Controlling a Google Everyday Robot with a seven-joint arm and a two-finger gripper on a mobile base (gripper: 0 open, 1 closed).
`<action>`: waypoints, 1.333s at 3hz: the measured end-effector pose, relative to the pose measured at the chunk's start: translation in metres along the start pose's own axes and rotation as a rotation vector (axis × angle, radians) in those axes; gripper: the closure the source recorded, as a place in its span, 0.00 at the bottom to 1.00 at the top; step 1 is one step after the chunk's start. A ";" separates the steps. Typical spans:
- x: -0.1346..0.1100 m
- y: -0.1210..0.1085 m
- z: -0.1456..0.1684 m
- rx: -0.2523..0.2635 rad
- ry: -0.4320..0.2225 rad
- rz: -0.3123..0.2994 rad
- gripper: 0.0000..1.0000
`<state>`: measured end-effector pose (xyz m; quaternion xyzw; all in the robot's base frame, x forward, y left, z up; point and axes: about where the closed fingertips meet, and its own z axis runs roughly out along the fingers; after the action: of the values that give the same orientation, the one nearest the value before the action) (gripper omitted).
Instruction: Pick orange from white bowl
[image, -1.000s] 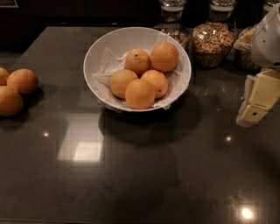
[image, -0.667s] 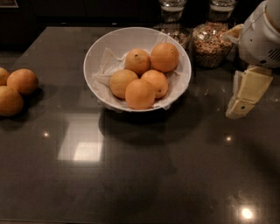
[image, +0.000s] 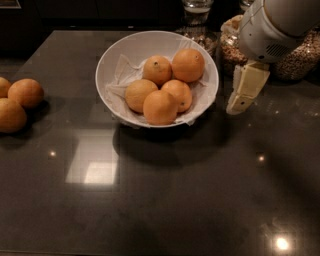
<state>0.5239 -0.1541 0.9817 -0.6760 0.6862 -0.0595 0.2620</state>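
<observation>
The white bowl (image: 111, 61), wide and shallow with a crumpled paper lining, stands at the back middle of the dark counter and holds several oranges. The orange (image: 188, 65), deep even orange and the biggest, lies at the bowl's back right. Beside it to the left is a smaller one with a dark stem dot (image: 157, 69), and a paler one (image: 139, 94) lies in front of that. My gripper (image: 239, 102) hangs just right of the bowl's rim, pointing down and empty, with the white arm above it at the top right.
Three loose oranges (image: 25, 93) lie on the counter at the left edge. Glass jars of grains (image: 296, 61) stand behind my arm at the back right, and another jar (image: 197, 11) stands behind the bowl. The counter (image: 165, 200) stretches toward the front.
My gripper and arm have moved left, from the right edge to beside the bowl's right rim. The bowl and oranges have not moved.
</observation>
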 end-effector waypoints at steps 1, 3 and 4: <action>-0.020 -0.026 0.011 0.008 -0.044 -0.028 0.00; -0.021 -0.038 0.019 0.043 -0.042 -0.036 0.00; -0.026 -0.053 0.031 0.061 -0.046 -0.071 0.00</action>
<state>0.5833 -0.1252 0.9852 -0.6928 0.6536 -0.0740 0.2957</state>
